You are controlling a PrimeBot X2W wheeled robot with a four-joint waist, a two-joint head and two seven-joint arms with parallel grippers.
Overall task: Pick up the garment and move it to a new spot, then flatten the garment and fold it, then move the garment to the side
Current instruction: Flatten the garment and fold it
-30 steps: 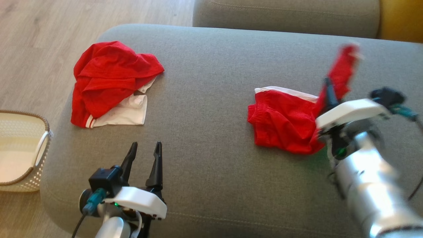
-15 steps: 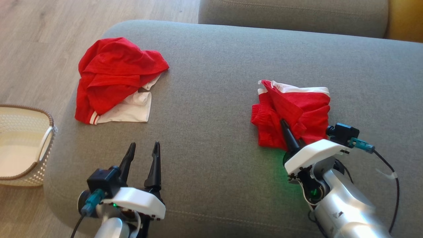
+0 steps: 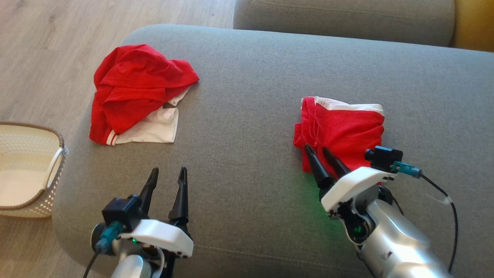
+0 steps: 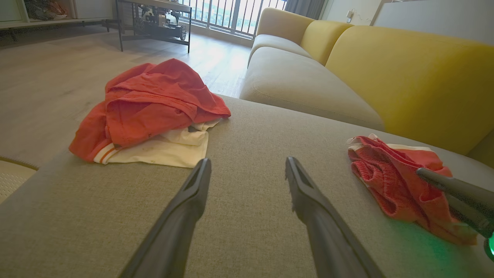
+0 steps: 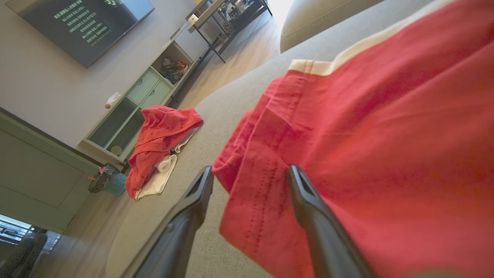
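Flap of red shorts point(image 3: 347, 129), just aloft, now folded down; right gripper point(image 3: 316, 148) fingers spread at shorts' near edge; side-move likely next.

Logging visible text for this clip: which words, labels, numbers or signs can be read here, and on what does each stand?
Nothing is legible.
wall screen: several lines of pale green text, too blurred to read.
right forearm: a small dark marking, too small to read.
folded red garment and crumpled red-and-white garment: no print seen.
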